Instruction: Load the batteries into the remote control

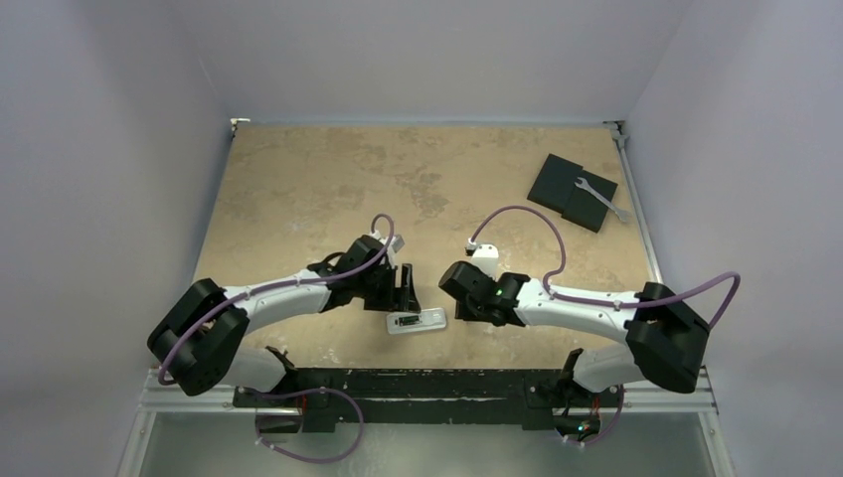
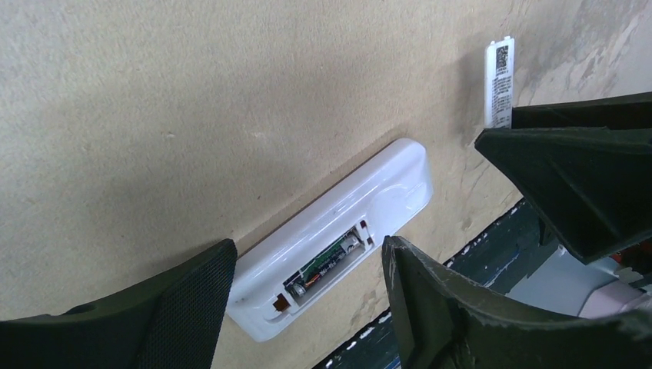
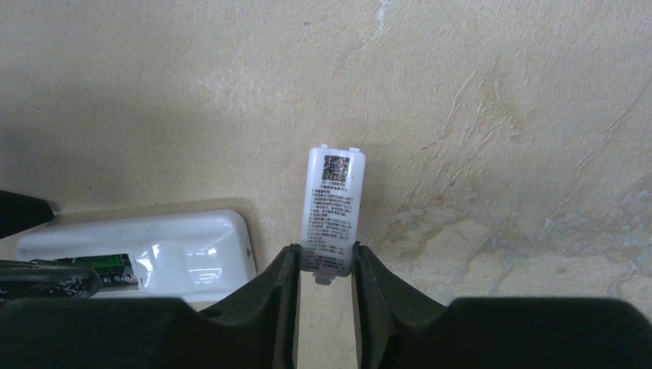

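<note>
The white remote control (image 1: 418, 322) lies face down near the table's front edge, its battery bay open. In the bay (image 2: 327, 261) lies a dark, green-labelled battery with metal ends; I cannot tell whether a second one lies beside it. My left gripper (image 2: 307, 254) hovers open just above the remote (image 2: 338, 223), one finger on each side of it and not touching. My right gripper (image 3: 324, 257) is shut on the edges of the white printed battery cover (image 3: 332, 207), held just right of the remote's end (image 3: 154, 250). The cover (image 2: 500, 83) also shows in the left wrist view.
A black flat pad (image 1: 572, 192) with a silver wrench (image 1: 601, 199) on it lies at the far right. The black base rail (image 1: 437, 383) runs close below the remote. The two grippers (image 1: 406, 288) (image 1: 455, 310) stand near each other.
</note>
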